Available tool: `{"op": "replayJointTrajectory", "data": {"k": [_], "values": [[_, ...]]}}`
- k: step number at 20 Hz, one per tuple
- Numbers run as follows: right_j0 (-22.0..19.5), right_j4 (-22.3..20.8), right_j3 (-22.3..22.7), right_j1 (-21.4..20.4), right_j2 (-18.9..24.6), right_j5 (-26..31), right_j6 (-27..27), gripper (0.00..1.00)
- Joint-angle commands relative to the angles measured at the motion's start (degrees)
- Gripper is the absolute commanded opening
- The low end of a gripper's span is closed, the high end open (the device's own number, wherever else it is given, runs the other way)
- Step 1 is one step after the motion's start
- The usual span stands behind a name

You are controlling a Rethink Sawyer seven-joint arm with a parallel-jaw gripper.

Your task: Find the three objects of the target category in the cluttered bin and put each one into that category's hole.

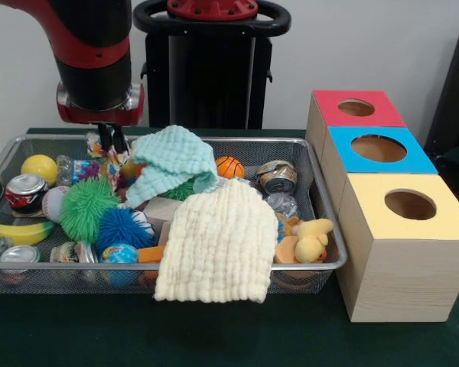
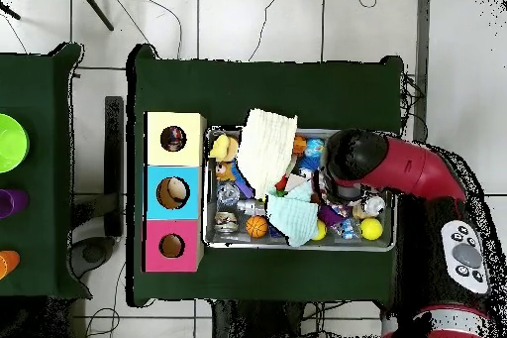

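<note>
A dark green table carries two things directly: a wire mesh bin and a row of three wooden boxes just beside it. The bin sits nearer one end of the surface, with a pale yellow cloth draped over its front rim; the boxes stand side by side along the bin's short side. Their tops are red, blue and yellow, each with a round hole.
</note>
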Motion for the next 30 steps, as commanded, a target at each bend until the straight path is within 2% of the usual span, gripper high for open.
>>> {"op": "replayJointTrajectory", "data": {"k": [1,9,19,30], "values": [[1.2,1.7,-1.2,-2.4,1.7,8.1,6.4,0.0],[1.7,2.0,-1.6,-3.0,1.4,9.7,6.8,0.0],[2.3,2.6,-2.0,-6.9,1.2,14.9,5.6,0.0],[2.4,2.9,-2.1,-7.9,1.5,16.7,6.0,0.0]]}}
